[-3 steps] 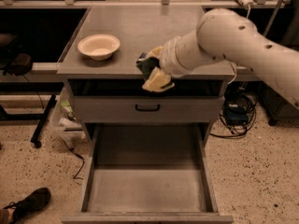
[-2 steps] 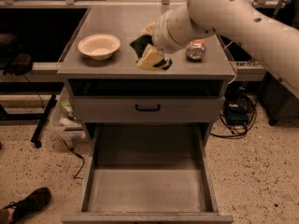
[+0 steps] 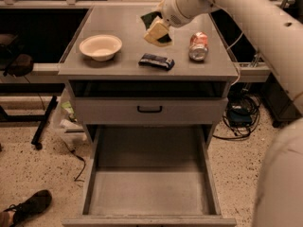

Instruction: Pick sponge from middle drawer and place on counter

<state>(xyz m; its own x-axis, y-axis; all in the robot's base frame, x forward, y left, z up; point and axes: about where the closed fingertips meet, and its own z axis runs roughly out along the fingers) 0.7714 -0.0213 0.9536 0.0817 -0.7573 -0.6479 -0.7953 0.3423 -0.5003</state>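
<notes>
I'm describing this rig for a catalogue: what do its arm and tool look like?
The arm is a thick, smooth, cream-white tube with rounded joints and a few small dark holes along it; another pale segment fills the lower right corner. No cables or lettering show on it. The tool, above the counter at the sponge, has tan fingers.

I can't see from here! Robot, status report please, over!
Gripper above counter, shut on sponge. Sponge off the surface, not yet placed. Middle drawer open. Snack bar wrapper and can on counter nearby.
</notes>
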